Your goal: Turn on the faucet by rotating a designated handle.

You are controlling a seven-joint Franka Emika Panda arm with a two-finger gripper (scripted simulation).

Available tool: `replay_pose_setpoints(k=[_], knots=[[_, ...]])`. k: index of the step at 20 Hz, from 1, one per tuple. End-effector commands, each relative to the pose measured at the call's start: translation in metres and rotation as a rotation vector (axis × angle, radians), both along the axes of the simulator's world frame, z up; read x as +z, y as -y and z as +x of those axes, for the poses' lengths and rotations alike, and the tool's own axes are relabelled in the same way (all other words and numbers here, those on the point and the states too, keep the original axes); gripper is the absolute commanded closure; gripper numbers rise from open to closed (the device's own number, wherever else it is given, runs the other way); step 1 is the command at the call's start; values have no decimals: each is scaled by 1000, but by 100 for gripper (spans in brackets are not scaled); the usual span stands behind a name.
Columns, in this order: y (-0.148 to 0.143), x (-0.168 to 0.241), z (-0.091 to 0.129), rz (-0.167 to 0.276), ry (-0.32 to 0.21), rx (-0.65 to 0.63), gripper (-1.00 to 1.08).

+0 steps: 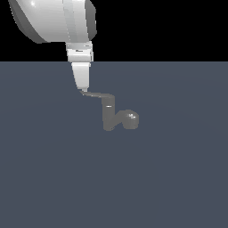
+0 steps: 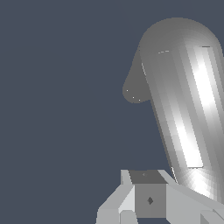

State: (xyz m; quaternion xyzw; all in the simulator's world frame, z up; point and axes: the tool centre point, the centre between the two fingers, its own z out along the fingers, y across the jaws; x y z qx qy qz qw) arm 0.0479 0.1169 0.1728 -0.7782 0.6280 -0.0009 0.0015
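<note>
The bare tabletop (image 1: 53, 178) carries only the faucet (image 1: 108, 116), standing near its middle, spout toward the exterior view's right. My end effector (image 1: 81, 88) sits at the tip of the handle (image 1: 99, 95), which projects toward the exterior view's left. I cannot tell whether my fingers are apart or together. I judge contact made; next I sweep the handle around its post. Nothing obstructs.

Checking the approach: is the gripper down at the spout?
No. In the exterior view the gripper meets the handle tip, well away from the spout.
</note>
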Motion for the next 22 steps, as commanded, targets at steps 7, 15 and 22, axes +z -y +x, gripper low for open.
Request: replay_pose_setpoints(k=[7,15,22], knots=[[1,0,-25,-1,-4,-1,108],[2,0,-46,-1,-4,-1,108],[13,1,-55,0,0,0,108]])
